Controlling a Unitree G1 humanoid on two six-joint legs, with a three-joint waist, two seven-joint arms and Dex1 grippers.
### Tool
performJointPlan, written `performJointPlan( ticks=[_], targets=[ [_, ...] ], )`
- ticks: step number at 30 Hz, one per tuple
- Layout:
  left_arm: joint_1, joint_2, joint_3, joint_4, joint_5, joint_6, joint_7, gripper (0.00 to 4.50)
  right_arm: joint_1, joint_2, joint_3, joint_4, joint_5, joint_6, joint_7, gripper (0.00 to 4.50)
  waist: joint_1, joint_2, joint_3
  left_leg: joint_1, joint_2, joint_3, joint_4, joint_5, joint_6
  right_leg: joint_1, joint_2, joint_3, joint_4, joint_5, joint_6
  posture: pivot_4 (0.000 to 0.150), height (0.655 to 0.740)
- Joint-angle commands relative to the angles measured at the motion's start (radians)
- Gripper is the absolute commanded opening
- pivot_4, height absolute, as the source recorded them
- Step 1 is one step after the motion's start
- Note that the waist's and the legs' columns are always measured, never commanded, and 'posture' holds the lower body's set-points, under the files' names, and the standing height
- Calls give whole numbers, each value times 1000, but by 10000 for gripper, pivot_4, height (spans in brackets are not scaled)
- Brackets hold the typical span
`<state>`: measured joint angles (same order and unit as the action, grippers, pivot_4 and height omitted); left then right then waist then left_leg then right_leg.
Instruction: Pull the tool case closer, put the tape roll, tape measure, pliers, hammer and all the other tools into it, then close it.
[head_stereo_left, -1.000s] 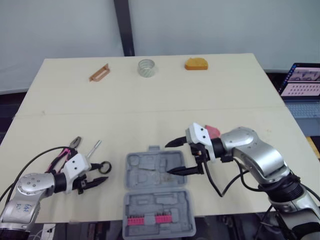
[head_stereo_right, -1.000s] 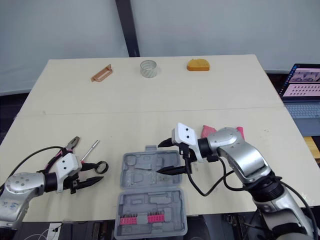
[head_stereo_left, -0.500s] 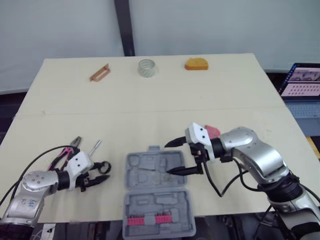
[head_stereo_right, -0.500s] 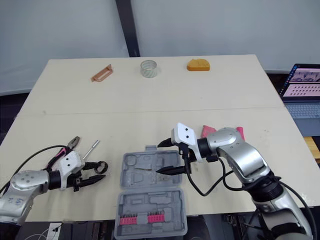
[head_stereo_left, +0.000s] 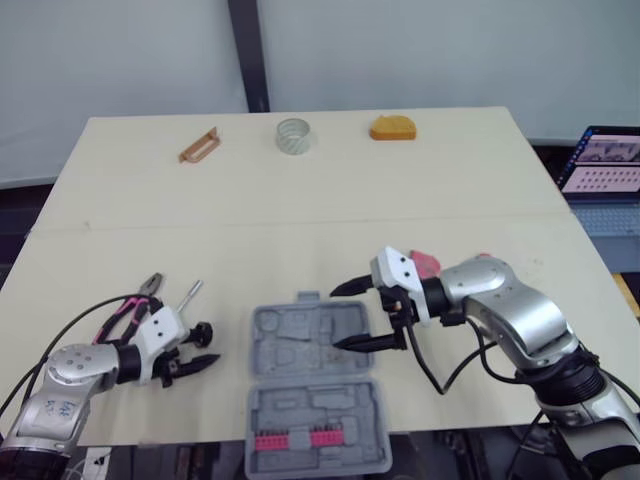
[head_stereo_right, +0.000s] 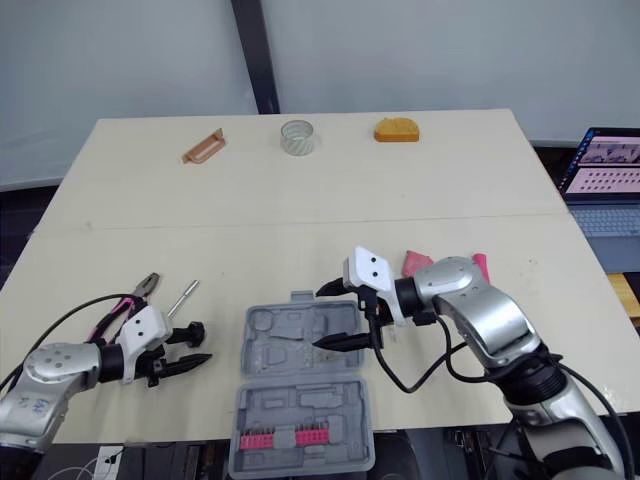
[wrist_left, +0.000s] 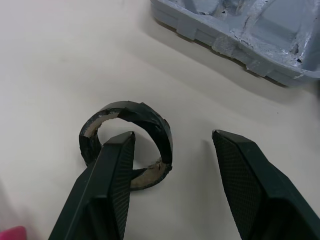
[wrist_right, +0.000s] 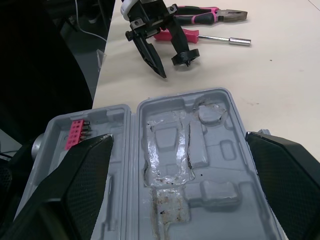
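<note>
A pale beige table (head_stereo_left: 300, 200) stood before a grey wall, with a laptop (head_stereo_left: 605, 165) off its right edge. The tool case (head_stereo_left: 318, 408) lay open at the near edge, in the middle: grey plastic, two hinged halves full of moulded recesses, the near half carrying one row of pink bits (head_stereo_left: 296, 440).

Just left of the case stood the black tape roll (wrist_left: 150, 125), a short dark ring with a pale inner lining, resting on the table. The left gripper (head_stereo_left: 207, 345) was partly open at it, one finger in front of the ring's opening and the other well clear of it, so the roll was not clamped.

The right gripper (head_stereo_left: 335, 318) hovered over the far half of the case, its fingers parted wide and holding nothing.

Counted, there were two tape rolls, the black one and a clear one (head_stereo_left: 293, 135) at the far edge; one orange bread-shaped object (head_stereo_left: 393, 129) near it; one brown flat tool (head_stereo_left: 198, 145); one pair of pink-handled pliers (head_stereo_left: 150, 285); and one screwdriver (head_stereo_left: 190, 294) beside them. A pink object (head_stereo_left: 426, 263) lay partly hidden behind the right arm.
</note>
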<state>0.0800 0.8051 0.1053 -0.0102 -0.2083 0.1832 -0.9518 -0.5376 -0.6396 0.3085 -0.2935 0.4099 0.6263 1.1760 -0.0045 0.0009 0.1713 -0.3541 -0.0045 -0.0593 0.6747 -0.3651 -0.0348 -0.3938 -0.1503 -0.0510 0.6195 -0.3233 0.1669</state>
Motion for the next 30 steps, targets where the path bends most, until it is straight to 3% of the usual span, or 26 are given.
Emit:
performJointPlan(
  ticks=[1, 16, 19, 22, 23, 30],
  targets=[
    [-1, 7, 18, -41, -15, 8, -1, 26625, -1, -1, -24, -44, 23, 0, -5, 45000, 0, 0, 0, 0, 0, 0, 0, 0, 0, 0, 0, 0, 0, 0, 0, 1500, 7400],
    [-15, 7, 9, -29, -9, 10, -14, 26625, 12, 6, -22, -50, 26, 8, -18, 45000, 0, 0, 0, 0, 0, 0, 0, 0, 0, 0, 0, 0, 0, 0, 0, 1500, 7400],
    [-19, 6, 8, -25, -8, 10, -13, 17762, 13, 5, -23, -52, 28, 10, -19, 45000, 0, 0, 0, 0, 0, 0, 0, 0, 0, 0, 0, 0, 0, 0, 0, 1500, 7400],
    [-19, 5, 7, -24, -7, 10, -13, 2879, 15, 4, -23, -55, 30, 13, -20, 45000, 0, 0, 0, 0, 0, 0, 0, 0, 0, 0, 0, 0, 0, 0, 0, 1500, 7400],
    [-19, 6, 7, -24, -7, 11, -13, 292, 14, 3, -23, -55, 30, 13, -20, 45000, 0, 0, 0, 0, 0, 0, 0, 0, 0, 0, 0, 0, 0, 0, 0, 1500, 7400],
    [-23, 3, 2, -17, 1, 8, -6, 292, 12, 1, -24, -51, 32, 11, -19, 45000, 1, 0, 0, 0, 0, 0, 0, 0, 0, 0, 0, 0, 0, 0, 0, 1500, 7400]
  ],
)
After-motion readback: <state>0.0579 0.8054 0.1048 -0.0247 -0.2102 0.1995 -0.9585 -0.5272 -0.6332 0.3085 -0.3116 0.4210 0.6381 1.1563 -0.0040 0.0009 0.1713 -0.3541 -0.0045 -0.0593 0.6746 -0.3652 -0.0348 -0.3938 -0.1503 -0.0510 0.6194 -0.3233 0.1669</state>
